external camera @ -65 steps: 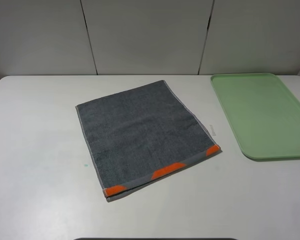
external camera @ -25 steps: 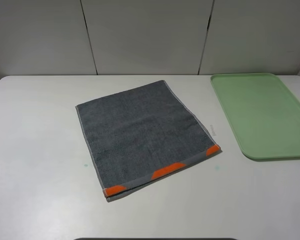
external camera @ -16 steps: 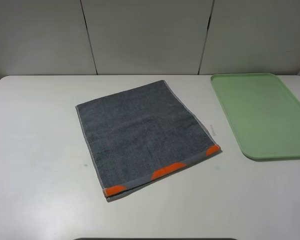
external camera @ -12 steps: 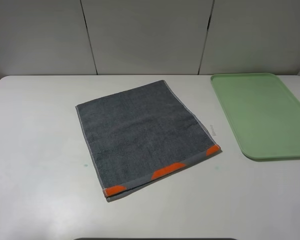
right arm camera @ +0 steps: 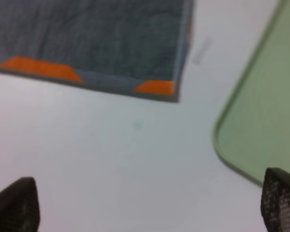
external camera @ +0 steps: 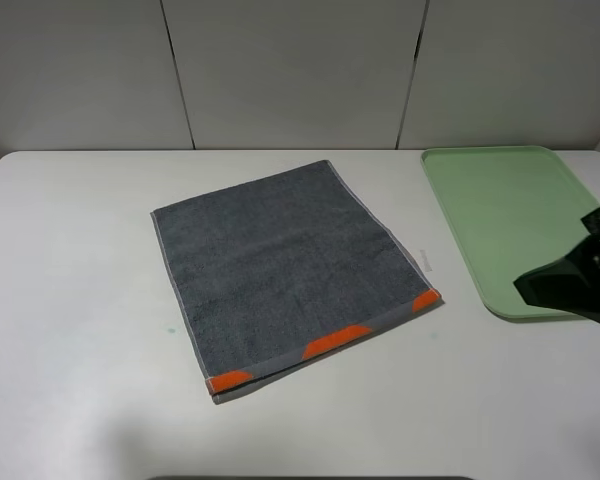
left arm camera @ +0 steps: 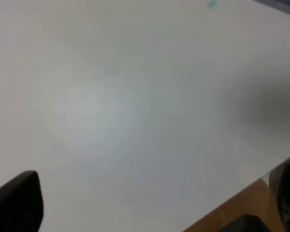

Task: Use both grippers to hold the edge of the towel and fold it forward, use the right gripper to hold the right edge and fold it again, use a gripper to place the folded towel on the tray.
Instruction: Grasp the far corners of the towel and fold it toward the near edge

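High view: a grey terry towel (external camera: pixel 290 275) lies flat at the centre of a white table (external camera: pixel 80 250), its long axis running eleven to five o'clock and its orange-patched edge nearest. A pale green plastic tray (external camera: pixel 500 220) sits at three o'clock.
Left wrist: the left gripper (left arm camera: pixel 150 205) is spread wide over bare table.
Right wrist: the right gripper (right arm camera: pixel 145 203) is spread wide, near the towel's corner.

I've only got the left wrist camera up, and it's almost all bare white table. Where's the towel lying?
Observer: The grey towel lies flat and unfolded in the middle of the table, its orange-marked edge nearest the robot.
Operator: And the tray?
Observer: The green tray sits to the towel's right, not touching it.
Operator: What's the right gripper doing?
Observer: The right gripper is open, above bare table between the towel's orange corner and the tray's near corner.
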### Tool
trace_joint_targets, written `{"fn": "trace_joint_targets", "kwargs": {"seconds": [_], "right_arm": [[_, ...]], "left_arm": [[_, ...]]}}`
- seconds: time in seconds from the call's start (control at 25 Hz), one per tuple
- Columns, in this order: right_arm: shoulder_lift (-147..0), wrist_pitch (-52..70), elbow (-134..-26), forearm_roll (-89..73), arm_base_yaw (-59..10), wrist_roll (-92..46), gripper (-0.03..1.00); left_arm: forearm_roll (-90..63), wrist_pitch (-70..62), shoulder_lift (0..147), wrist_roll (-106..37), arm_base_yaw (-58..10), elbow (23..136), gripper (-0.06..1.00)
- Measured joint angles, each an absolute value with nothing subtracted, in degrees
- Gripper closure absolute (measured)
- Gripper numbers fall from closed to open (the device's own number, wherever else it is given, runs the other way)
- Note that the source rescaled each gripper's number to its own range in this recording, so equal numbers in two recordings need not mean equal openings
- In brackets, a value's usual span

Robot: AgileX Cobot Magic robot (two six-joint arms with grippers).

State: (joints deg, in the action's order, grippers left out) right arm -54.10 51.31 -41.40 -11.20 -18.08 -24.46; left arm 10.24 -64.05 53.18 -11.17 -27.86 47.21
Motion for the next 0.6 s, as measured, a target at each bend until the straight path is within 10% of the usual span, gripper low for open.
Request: {"fn": "trace_joint_targets", "kwargs": {"seconds": [0.6], "right_arm": [[-82.45, 48.59, -52.66, -10.93, -19.58, -35.98, -0.03]], "left_arm": [[3.13, -61.32, 68.93, -17.81, -31.59, 47.38, -0.02]]}}
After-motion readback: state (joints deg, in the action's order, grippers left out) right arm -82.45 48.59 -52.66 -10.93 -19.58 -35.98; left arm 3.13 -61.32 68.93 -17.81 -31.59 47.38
